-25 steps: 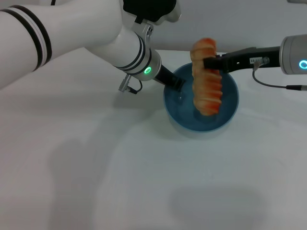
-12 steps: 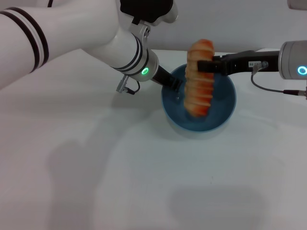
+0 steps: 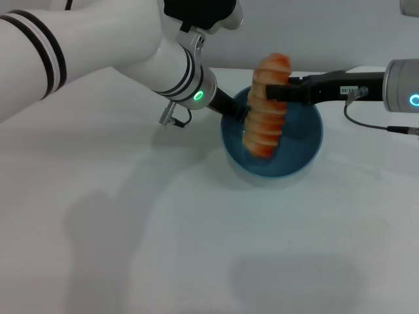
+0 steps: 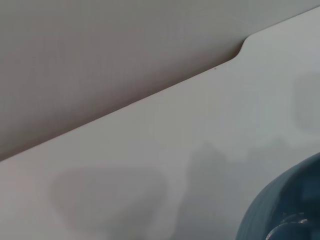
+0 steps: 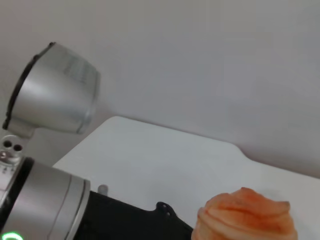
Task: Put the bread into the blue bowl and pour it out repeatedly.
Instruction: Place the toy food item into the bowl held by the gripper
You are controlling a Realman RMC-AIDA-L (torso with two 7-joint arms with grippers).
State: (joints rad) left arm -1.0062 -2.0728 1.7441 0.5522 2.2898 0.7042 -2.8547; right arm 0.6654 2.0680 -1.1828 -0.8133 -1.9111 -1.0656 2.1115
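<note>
Bread (image 3: 265,108), a golden-orange loaf with a ridged, segmented top, hangs nearly upright over the blue bowl (image 3: 302,152), its lower end dipping inside the rim. Everything rests on a plain white table (image 3: 131,248) under a pale grey wall; the wrist views show the table's far edge meeting that wall, with a rounded notch in it. From the left, the white left arm reaches across the table, and the left gripper (image 3: 237,113) sits at the bowl's left rim, pinching it. The bowl is deep, smooth and glossy light blue, standing toward the table's far edge, right of centre. From the right, the right gripper (image 3: 273,92) reaches in level and is opening around the loaf's upper part, letting it go. Wide bare tabletop lies toward the near edge and to the left.
</note>
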